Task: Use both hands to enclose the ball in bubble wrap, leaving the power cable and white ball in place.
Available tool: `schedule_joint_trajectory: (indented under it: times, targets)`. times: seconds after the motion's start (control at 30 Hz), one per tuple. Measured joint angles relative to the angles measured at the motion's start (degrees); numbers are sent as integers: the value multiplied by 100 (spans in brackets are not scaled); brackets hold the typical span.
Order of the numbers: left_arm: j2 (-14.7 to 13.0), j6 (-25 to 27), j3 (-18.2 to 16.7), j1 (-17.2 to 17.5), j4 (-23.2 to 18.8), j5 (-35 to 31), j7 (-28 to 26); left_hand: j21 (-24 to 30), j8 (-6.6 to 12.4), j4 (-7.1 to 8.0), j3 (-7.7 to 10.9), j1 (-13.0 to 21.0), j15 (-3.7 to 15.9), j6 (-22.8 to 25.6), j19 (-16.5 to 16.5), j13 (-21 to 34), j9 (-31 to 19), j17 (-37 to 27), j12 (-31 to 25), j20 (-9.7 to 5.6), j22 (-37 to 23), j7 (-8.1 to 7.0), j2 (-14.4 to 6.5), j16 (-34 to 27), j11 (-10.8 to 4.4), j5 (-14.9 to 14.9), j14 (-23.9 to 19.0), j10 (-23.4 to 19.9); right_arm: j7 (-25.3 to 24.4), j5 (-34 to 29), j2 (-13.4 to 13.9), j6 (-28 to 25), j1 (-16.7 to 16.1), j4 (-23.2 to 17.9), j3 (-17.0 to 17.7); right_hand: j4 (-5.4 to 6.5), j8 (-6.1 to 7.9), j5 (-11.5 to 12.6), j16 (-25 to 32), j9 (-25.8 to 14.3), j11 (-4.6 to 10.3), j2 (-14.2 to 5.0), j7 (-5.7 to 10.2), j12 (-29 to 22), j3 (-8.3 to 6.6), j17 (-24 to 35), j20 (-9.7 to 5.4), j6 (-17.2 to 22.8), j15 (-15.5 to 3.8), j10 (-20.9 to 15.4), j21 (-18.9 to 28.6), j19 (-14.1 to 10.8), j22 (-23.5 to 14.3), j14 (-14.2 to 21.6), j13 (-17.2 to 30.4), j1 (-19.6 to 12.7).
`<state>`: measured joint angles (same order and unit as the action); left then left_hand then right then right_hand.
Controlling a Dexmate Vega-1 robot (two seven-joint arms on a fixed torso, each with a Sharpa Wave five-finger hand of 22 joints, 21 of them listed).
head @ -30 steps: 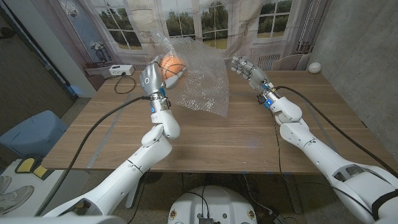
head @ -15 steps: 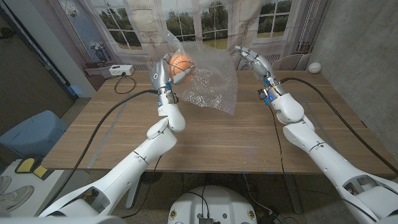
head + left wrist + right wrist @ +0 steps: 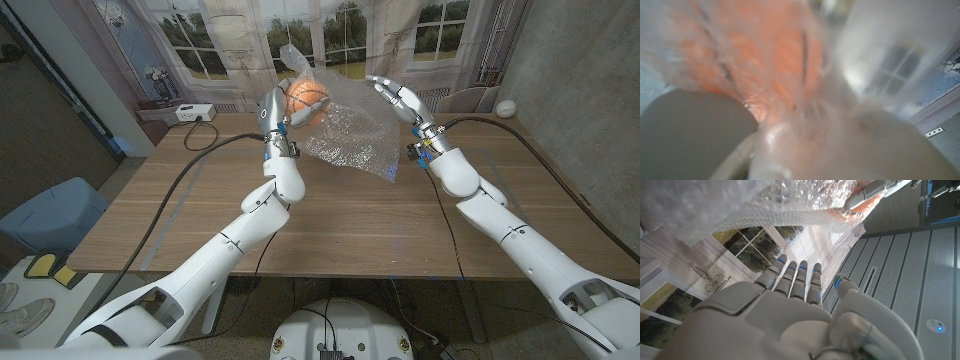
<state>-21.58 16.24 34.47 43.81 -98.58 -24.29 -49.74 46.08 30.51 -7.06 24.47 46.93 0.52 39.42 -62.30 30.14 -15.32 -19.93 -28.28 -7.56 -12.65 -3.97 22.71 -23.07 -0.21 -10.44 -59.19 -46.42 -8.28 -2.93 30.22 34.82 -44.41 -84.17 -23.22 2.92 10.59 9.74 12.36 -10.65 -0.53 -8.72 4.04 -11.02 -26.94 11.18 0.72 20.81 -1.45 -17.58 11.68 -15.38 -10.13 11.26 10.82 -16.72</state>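
My left hand (image 3: 277,118) is up above the table (image 3: 330,220), clutching the orange ball (image 3: 307,97) with the bubble wrap (image 3: 350,135) bunched around it. The wrap drapes from the ball toward my right side, its lower corner hanging free over the wood. From my left wrist the ball (image 3: 755,55) is a close orange blur with dark seams behind the film. My right hand (image 3: 397,98) is raised just beside the wrap's far edge, fingers spread and holding nothing; I can't tell from the head view whether the fingertips touch the sheet. From my right wrist, my fingers (image 3: 800,280) reach up straight and apart, with the wrap (image 3: 765,205) beyond them. The white ball (image 3: 507,107) sits at the table's far right corner, well apart. A black cable (image 3: 205,135) lies on the far left of the table.
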Motion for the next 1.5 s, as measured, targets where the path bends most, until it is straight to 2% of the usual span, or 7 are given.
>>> schedule_joint_trajectory:
  times: [0.27,0.43,0.67,0.87,1.17,1.37,1.5]
  targets:
    - [129,-503,25,-144,185,289,150,55,-1,1,1,0,0,-1,31,37,1,41,22,31,16,1,0,28,0,1,0,0,534,550,135,-151,145,-16,-296,35,-44,24,-30,0,-13,-107,33,43,-14,0,50,-226,9,156,0,-50,0,-54,0,13]
    - [273,-807,41,-243,409,368,8,76,-5,-52,104,0,1,-1,31,72,-23,54,27,31,16,1,0,28,0,12,0,0,1106,1208,130,-253,263,140,-445,126,-66,24,-50,-1,-52,-121,17,65,31,14,299,-490,111,318,43,-150,0,-151,-1,32]
    - [474,-1099,98,-382,767,356,-306,119,-18,-52,105,0,31,-1,52,115,-26,55,48,51,19,1,0,68,0,16,-31,0,2183,2343,71,-656,451,359,-664,179,-66,24,-114,-1,-144,9,-4,88,94,1,621,-923,446,697,43,-143,0,-342,-1,161]
    - [576,-1197,167,-472,973,240,-518,158,3,-54,106,0,32,-1,74,149,-26,55,65,72,41,2,0,68,0,16,-32,0,2825,2966,58,-1028,581,455,-762,165,-66,37,-53,-1,-309,75,-119,81,150,-27,831,-1153,716,861,208,-670,-6,-111,-1,226]
    - [600,-997,344,-563,1158,-80,-708,184,3,-60,112,0,61,38,83,118,-26,108,110,81,61,0,0,112,0,17,-19,0,3991,4065,-103,-1544,774,801,-763,149,-40,46,22,26,-430,129,-179,20,166,-27,903,-1274,739,774,480,-1624,-16,432,-17,280]
    - [539,-577,487,-592,1217,-401,-767,228,1,-70,172,0,62,38,115,92,-24,145,149,112,68,0,0,157,4,25,-20,-4,4542,4849,-165,-2112,824,934,-581,138,2,45,66,26,-490,183,-202,-9,176,-27,938,-1292,778,712,576,-1967,-16,595,-17,334]
    - [491,-301,560,-592,1187,-492,-657,260,0,-79,192,0,61,38,115,66,-20,163,181,111,67,0,0,161,21,33,-20,-21,4569,5163,-123,-2454,761,854,-445,125,5,45,66,26,-459,186,-232,-24,190,-36,904,-1262,787,678,653,-2192,-15,667,-17,328]
